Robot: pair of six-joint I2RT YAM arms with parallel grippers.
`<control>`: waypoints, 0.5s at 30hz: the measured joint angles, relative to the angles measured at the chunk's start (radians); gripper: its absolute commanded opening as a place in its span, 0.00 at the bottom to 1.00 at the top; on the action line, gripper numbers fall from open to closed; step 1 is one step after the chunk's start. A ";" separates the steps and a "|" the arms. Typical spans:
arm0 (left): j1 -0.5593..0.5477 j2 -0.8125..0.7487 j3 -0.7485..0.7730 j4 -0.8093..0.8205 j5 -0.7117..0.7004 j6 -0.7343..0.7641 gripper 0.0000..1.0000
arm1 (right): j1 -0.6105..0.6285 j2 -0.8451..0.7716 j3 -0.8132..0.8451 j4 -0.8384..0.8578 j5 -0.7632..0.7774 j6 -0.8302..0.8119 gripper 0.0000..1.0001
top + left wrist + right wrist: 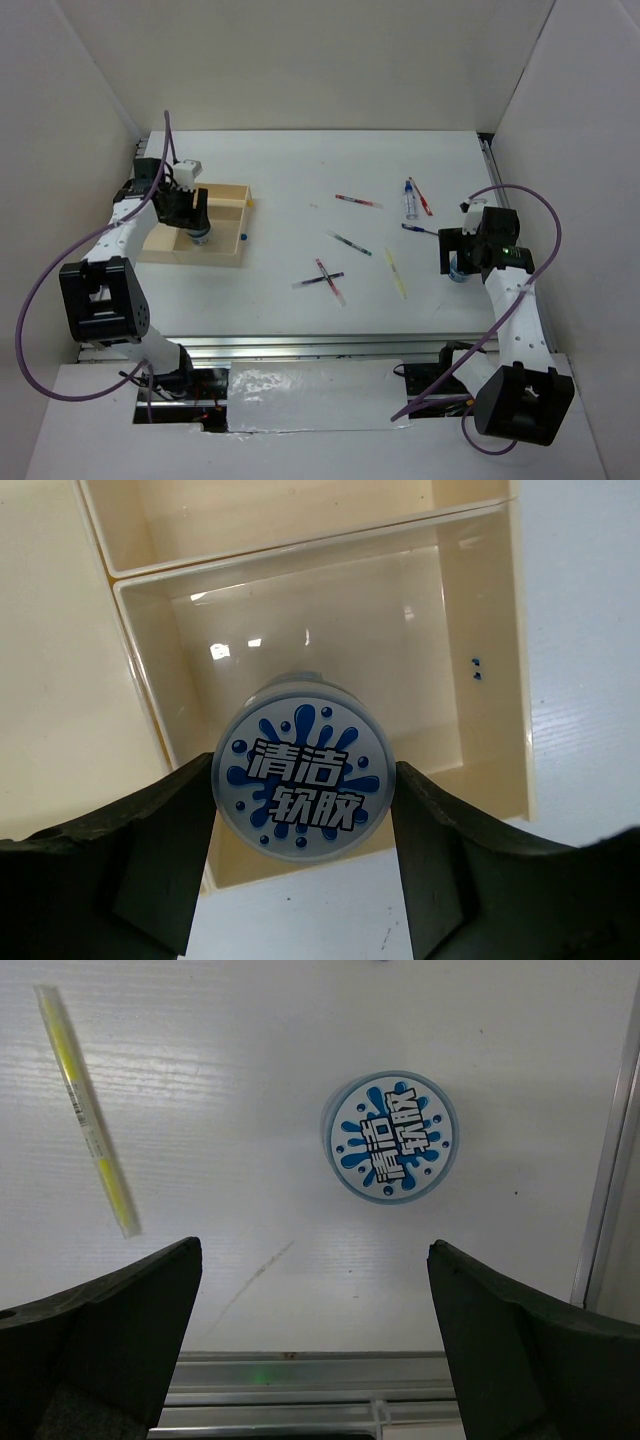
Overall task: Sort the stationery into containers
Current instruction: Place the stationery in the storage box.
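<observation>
The left gripper (190,213) is clamped on a small round cylinder (303,780) with a blue splash label, its fingers (160,840) pressing the curved wall from opposite sides; it hangs over a square compartment of the tan tray (222,256) at the left of the table (300,160), and whether the base touches the compartment floor cannot be told; the right gripper (315,1250) is spread wide with nothing in it, over the right side of the table; the second cylinder (392,1137) stands on its flat end beyond the fingertips and off their midline, so the hand likely needs to shift over it before closing; a yellow pen (85,1110) lies well apart to its left, and the other pens (348,242) are scattered mid-table, two of them crossed; the cylinders look rigid, light and smooth-sided, so a squeeze across the full width, low on the wall, should hold, though a shallow pinch could let one slip or twist; the pens look thin and apt to roll, best pinched across the barrel near mid-length.
</observation>
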 measured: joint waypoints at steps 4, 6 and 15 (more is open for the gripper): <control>-0.009 0.000 -0.039 0.045 -0.021 0.000 0.28 | 0.000 0.010 0.000 0.000 0.018 0.000 1.00; -0.010 0.001 -0.059 0.068 -0.039 0.000 0.28 | 0.000 0.020 0.000 0.000 0.021 0.000 1.00; -0.012 0.046 -0.070 0.154 -0.072 0.000 0.34 | -0.001 0.030 0.006 -0.001 0.021 0.001 1.00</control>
